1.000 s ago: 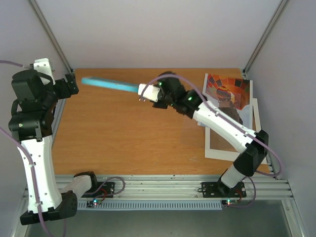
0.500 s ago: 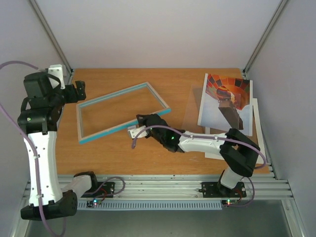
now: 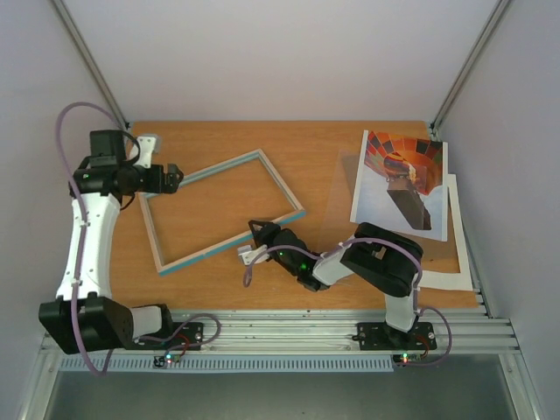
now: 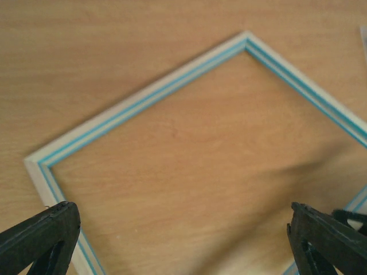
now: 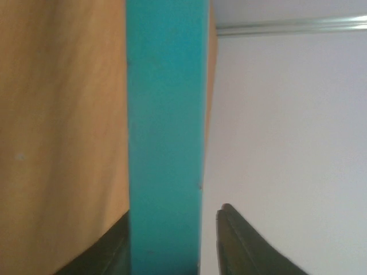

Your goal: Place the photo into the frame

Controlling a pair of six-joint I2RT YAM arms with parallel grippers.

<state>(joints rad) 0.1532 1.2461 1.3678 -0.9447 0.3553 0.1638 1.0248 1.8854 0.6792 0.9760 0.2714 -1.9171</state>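
The frame (image 3: pixel 278 182), turquoise-edged and with bare table showing through it, is tilted, near edge raised, over the left half of the wooden table. My right gripper (image 3: pixel 257 229) is low at its near long edge. In the right wrist view that turquoise edge (image 5: pixel 166 114) runs between the fingers; the left finger touches it and the right finger (image 5: pixel 241 240) stands a little off it, so the gripper (image 5: pixel 172 215) is open. My left gripper (image 3: pixel 172 176) hovers wide open over the frame's (image 4: pixel 143 97) far-left end, holding nothing (image 4: pixel 183 246). The photo (image 3: pixel 402 179), a hot-air balloon print, lies at the far right.
A white card mat (image 3: pixel 437 278) lies partly under the photo at the right edge. Grey walls close in the table on three sides, with slanted metal posts (image 3: pixel 92 66) at the back corners. An aluminium rail (image 3: pixel 289 331) runs along the near edge.
The frame, held up edge-on in the air a second ago, is now tilted low over the table. My right arm came down and folded near with it. My left arm swung in over it.
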